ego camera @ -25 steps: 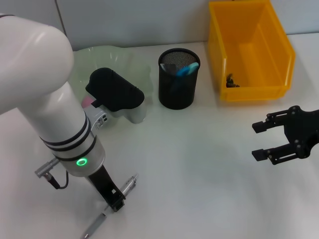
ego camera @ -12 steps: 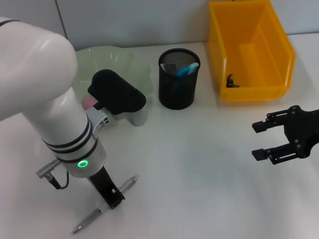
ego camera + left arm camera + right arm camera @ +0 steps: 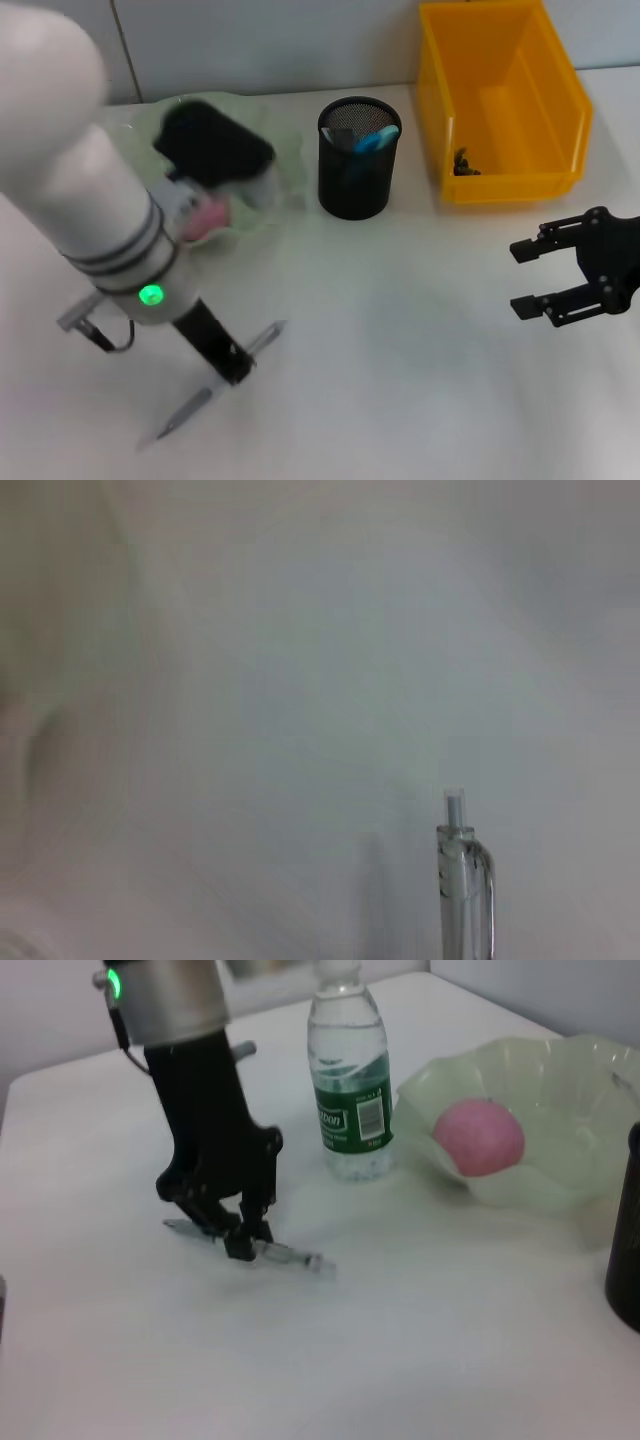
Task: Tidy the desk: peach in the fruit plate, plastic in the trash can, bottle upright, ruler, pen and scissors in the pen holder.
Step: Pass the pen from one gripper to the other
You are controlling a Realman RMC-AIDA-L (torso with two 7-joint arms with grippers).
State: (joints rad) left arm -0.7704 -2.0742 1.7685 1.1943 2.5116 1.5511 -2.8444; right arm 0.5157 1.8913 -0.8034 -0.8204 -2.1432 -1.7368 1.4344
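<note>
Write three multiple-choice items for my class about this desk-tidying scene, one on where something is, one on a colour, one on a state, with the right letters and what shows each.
1. Where is the peach?
A. in the green fruit plate
B. in the yellow bin
C. on the bare table

2. What colour is the mesh pen holder?
A. white
B. black
C. orange

3. How is the water bottle standing?
A. lying on its side
B. upside down
C. upright, cap on top

Answers:
1 A: the right wrist view shows the pink fruit resting inside the plate's wavy rim.
2 B: the head view shows a black mesh cup beside the yellow bin.
3 C: the right wrist view shows it on its base near the left gripper, which is shut on the pen. The right gripper hangs open, apart.
</note>
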